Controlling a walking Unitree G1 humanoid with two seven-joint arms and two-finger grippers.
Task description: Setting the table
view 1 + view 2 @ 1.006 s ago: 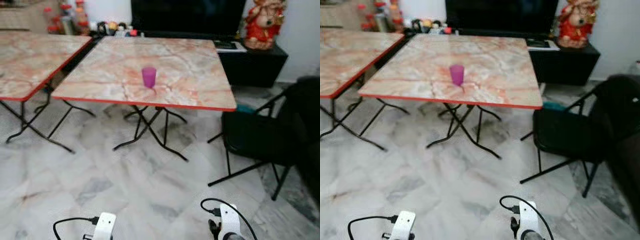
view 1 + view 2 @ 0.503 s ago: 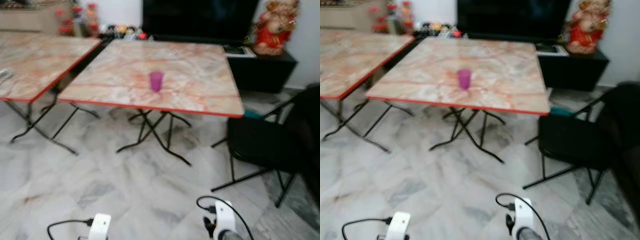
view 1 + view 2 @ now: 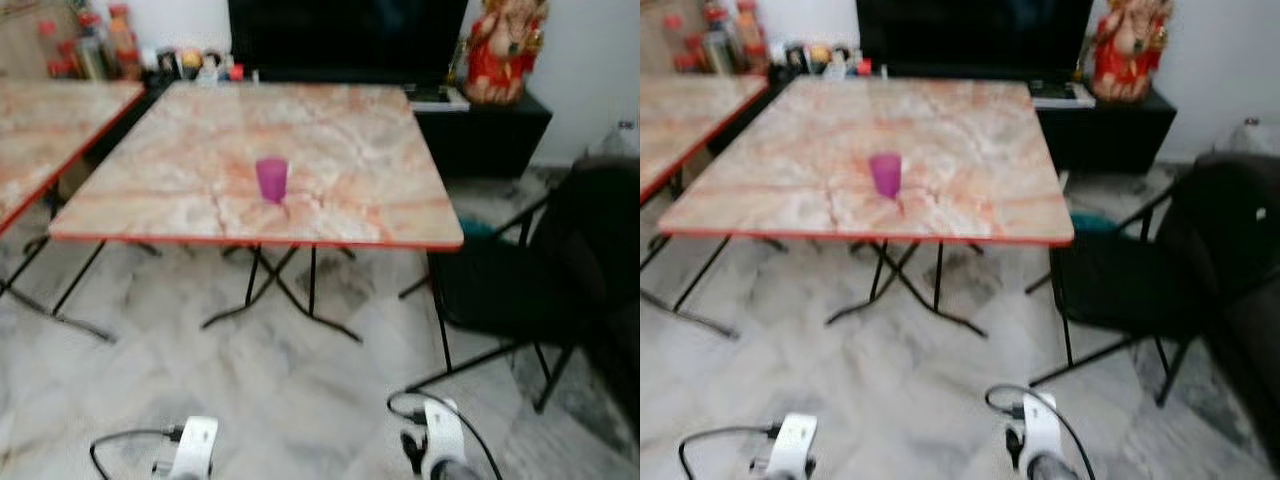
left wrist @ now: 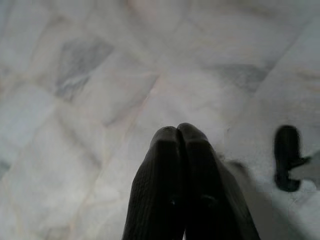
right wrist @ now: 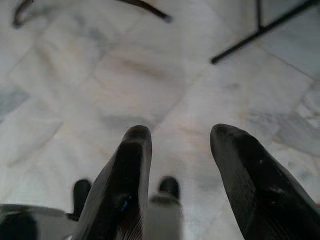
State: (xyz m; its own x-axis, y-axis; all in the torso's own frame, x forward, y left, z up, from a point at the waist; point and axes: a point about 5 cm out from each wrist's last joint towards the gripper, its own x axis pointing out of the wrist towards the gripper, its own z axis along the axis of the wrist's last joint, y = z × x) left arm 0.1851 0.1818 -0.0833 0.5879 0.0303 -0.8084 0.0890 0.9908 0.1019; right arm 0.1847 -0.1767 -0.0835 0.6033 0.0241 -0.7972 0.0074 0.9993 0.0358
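Approach step, nothing in hand. Purple cup point(image 3: 271, 179) stands upright near the middle of the marble-top counter point(image 3: 380, 210), toward its front edge; black chair point(image 3: 520, 290) just beside the counter's right corner. Left pincer point(image 4: 179, 135) hangs low over the floor point(image 3: 300, 390), fingers pressed together, empty. Right pincer point(image 5: 175, 137) also low, fingers apart, empty. Next move likely: walk closer, then raise an arm toward the cup.
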